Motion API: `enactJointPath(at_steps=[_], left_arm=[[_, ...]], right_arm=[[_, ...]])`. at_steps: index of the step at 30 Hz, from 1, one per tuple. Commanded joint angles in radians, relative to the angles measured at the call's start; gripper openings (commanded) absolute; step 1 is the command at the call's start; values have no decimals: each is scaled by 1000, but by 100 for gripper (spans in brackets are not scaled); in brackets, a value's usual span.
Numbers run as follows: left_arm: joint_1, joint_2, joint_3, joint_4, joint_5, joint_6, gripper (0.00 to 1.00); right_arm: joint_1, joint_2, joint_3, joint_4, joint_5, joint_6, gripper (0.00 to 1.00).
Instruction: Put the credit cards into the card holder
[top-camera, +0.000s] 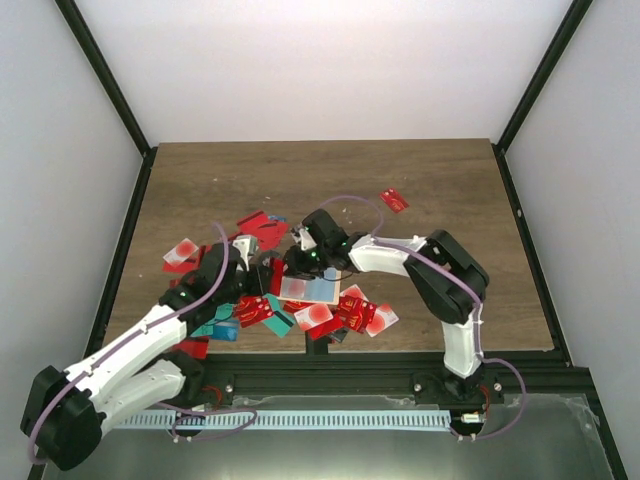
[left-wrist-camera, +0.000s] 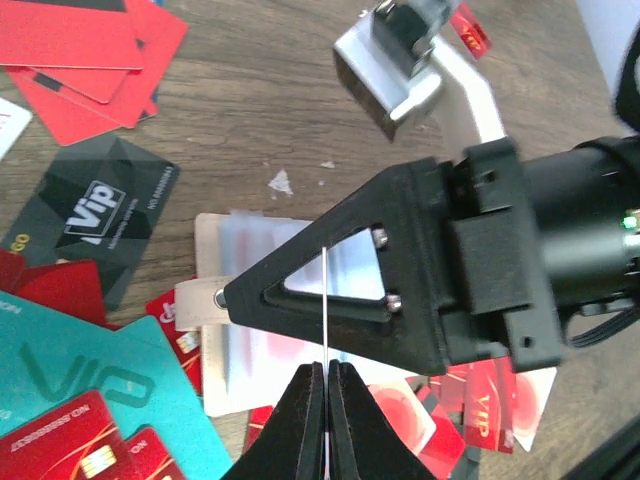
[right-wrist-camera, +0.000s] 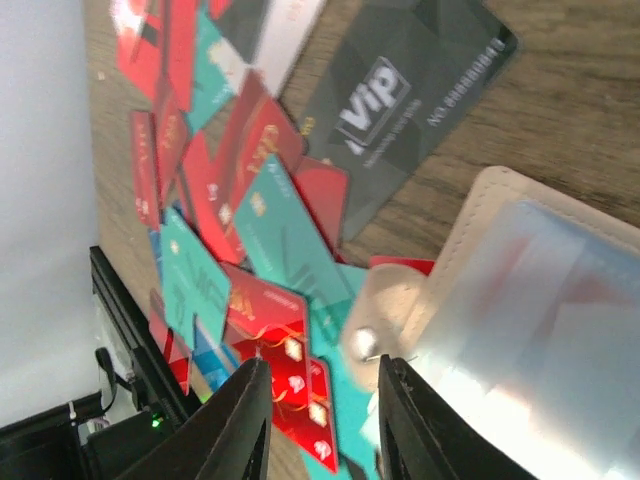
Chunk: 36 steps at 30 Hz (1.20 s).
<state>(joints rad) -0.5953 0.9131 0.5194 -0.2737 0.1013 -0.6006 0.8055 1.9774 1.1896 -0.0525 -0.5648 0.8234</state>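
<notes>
The card holder (top-camera: 310, 290) lies open on the table, beige outside and light blue inside, with its snap tab (left-wrist-camera: 200, 302) pointing left. My left gripper (left-wrist-camera: 327, 400) is shut on a thin card (left-wrist-camera: 326, 300) seen edge-on, held upright over the holder. In the top view it (top-camera: 262, 268) sits just left of the holder. My right gripper (right-wrist-camera: 325, 420) is open and empty, its jaws straddling the holder's tab edge (right-wrist-camera: 385, 312). It hovers over the holder's far side (top-camera: 300, 262). Red and teal credit cards (right-wrist-camera: 260, 240) lie scattered around.
A black VIP card (left-wrist-camera: 95, 215) lies left of the holder. Red cards pile up at the left (top-camera: 182, 255) and along the near edge (top-camera: 350, 315). One red card (top-camera: 394, 200) lies alone further back. The right gripper's black finger (left-wrist-camera: 340, 290) crosses the left wrist view.
</notes>
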Motion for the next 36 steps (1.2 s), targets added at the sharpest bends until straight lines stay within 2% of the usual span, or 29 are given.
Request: enactJointPath(at_steps=[1,7,12,18,23,36], left_arm=[[3,15,32,54,86,13,4],[3,156,32,196,178,-15,4],[3,304,10,394,258,-71,4],[3,460,3,573,301,-124,4],[3,542,-2,642,280,-124,4],[3,593,-23,705,200,-108,4]], right_arm=[[-16,-142,-30,-47,50,-74,33],[-95,-328,-185,-110,175,-83,34],[-135,-401,-321,-132,261,-92,34],[-154,-406,-401,-110,267,-111,34],[-174,-376,-425,-75,244,-123,33],[-186,-328,-456,-34,214,-132,29]])
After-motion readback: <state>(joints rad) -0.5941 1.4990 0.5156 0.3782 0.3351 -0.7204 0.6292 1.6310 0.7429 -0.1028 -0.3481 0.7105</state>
